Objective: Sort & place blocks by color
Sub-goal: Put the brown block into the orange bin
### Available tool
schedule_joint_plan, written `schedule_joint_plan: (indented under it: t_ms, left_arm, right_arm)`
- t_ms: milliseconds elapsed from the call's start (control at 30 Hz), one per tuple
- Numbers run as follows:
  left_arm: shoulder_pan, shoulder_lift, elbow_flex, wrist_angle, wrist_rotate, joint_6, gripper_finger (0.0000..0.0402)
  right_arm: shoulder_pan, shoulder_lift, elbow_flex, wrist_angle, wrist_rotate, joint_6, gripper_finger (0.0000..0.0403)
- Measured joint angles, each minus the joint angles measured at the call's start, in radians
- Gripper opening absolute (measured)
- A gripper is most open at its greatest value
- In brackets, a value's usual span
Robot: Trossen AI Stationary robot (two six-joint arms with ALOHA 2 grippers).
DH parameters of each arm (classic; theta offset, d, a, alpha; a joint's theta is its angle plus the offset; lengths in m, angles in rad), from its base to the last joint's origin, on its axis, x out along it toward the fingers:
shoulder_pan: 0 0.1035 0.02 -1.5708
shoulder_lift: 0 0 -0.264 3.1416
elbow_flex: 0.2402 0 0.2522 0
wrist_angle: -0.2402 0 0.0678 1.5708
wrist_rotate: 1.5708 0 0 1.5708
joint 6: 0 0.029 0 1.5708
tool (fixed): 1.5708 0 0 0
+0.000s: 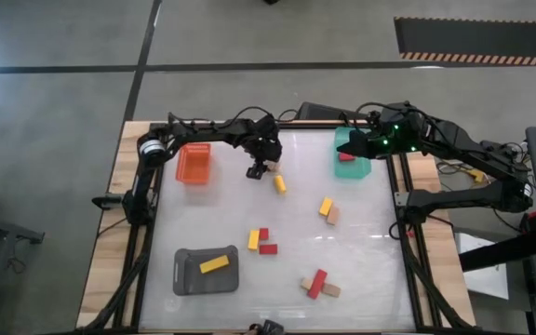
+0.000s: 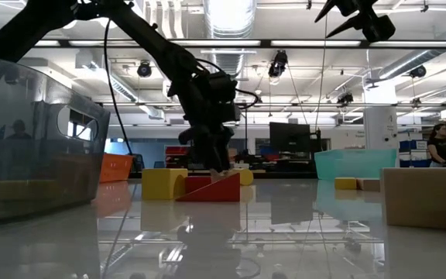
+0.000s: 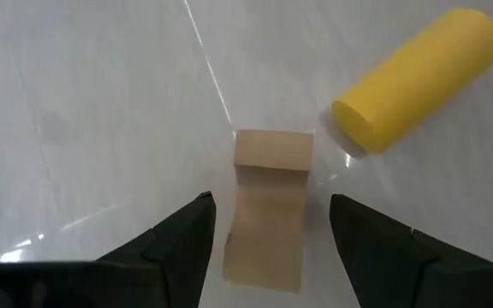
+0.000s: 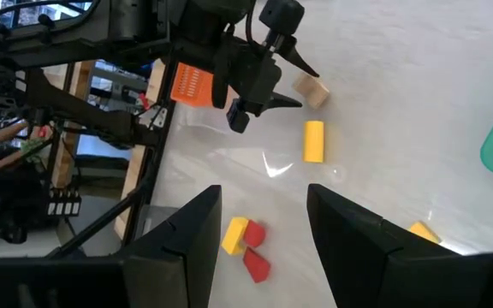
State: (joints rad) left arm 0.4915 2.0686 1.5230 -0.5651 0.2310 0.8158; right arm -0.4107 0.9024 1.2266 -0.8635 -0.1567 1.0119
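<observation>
Near the table's far edge, the left gripper (image 3: 268,235) hangs part open, empty, astride a tan block (image 3: 270,192) beside a yellow cylinder (image 3: 418,77). Rigid, light and smooth, it suits pinching across flat sides. The right gripper (image 4: 259,231) hovers open over the green tray (image 1: 353,156). Loose on the table: three yellow, three red, four tan.

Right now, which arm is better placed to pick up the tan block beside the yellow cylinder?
The left. Its gripper hangs open directly over the tan block, fingers either side. The right gripper is over the green tray.
</observation>
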Motion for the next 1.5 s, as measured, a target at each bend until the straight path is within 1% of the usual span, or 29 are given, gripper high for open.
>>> schedule_joint_plan:
  t_ms: [267, 467, 600, 767, 900, 1133, 1200, 1333, 1500]
  left_arm:
    - [0.0, 0.0, -0.073, 0.073, -0.002, -0.003, 0.0215]
    - [0.0, -0.005, -0.072, 0.086, -0.004, -0.024, 0.0208]
    - [0.002, -0.005, -0.069, 0.091, -0.005, -0.024, 0.0179]
    - [0.002, -0.005, -0.069, 0.087, -0.005, -0.03, 0.0126]
    - [0.002, -0.005, -0.069, 0.089, -0.005, -0.074, 0.0082]
    - [0.002, -0.006, -0.068, 0.087, -0.005, -0.08, 0.0011]
    - [0.002, -0.006, -0.068, 0.085, -0.005, -0.086, 0.0003]
    - [0.002, -0.009, -0.068, 0.082, -0.006, -0.139, 0.0001]
    - [0.002, -0.047, -0.068, 0.062, -0.01, -0.183, 0.0]
  right_arm:
    - [0.0, 0.0, 0.0, 0.0, 0.0, -0.006, 0.0164]
    - [0.0, 0.003, 0.0, 0.0, 0.0, -0.017, 0.0164]
    - [0.0, 0.009, 0.0, 0.001, 0.0, -0.018, 0.0164]
    - [0.0, 0.011, 0.0, 0.001, 0.0, -0.03, 0.0164]
    - [0.0, 0.011, 0.0, 0.002, 0.0, -0.055, 0.0164]
    - [0.0, 0.011, 0.0, 0.009, 0.002, -0.091, 0.0164]
    - [0.0, 0.011, 0.0, 0.009, 0.002, -0.103, 0.0164]
    - [0.0, 0.011, 0.0, 0.009, 0.002, -0.115, 0.0164]
    - [0.0, 0.011, 0.0, 0.009, 0.002, -0.122, 0.0164]
